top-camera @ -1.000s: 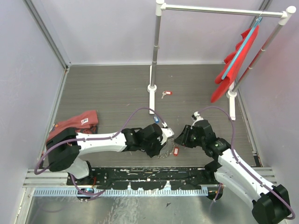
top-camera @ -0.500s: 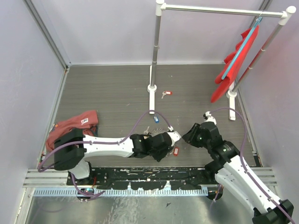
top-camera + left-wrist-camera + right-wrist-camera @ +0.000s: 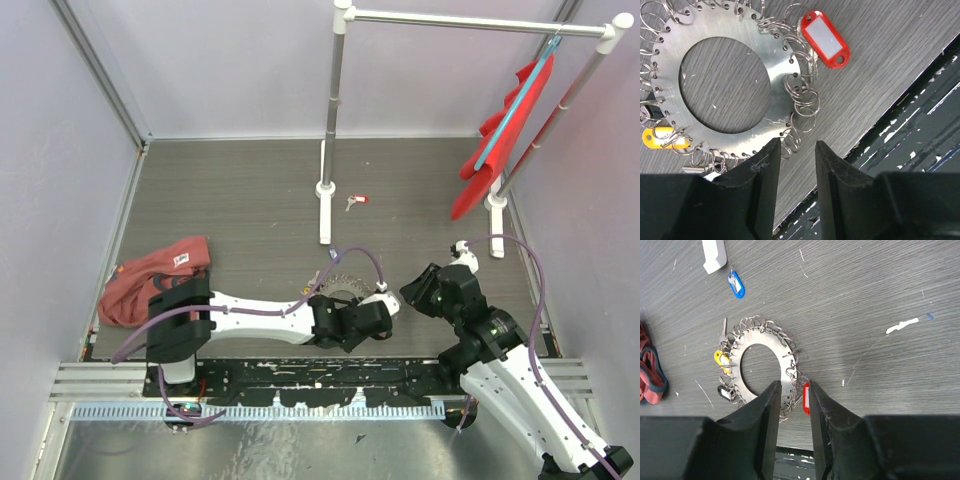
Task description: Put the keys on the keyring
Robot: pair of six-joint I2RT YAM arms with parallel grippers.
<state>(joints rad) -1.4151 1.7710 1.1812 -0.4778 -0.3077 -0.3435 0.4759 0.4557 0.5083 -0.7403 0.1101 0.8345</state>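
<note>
my left gripper hovers low over keyring, jaws spread, empty. right gripper parted too, holding nothing, set high for overview. red-tag key touches keyring's near-right rim, maybe threaded, can't confirm. blue key lies loose on far side.

Scratched metal keyring and glossy plastic tag lie on matt table.

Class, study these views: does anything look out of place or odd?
Yes. A red-tagged key lies alone beside the rack's foot, far from the keyring; a blue-tagged key also lies loose, apart from it.
</note>
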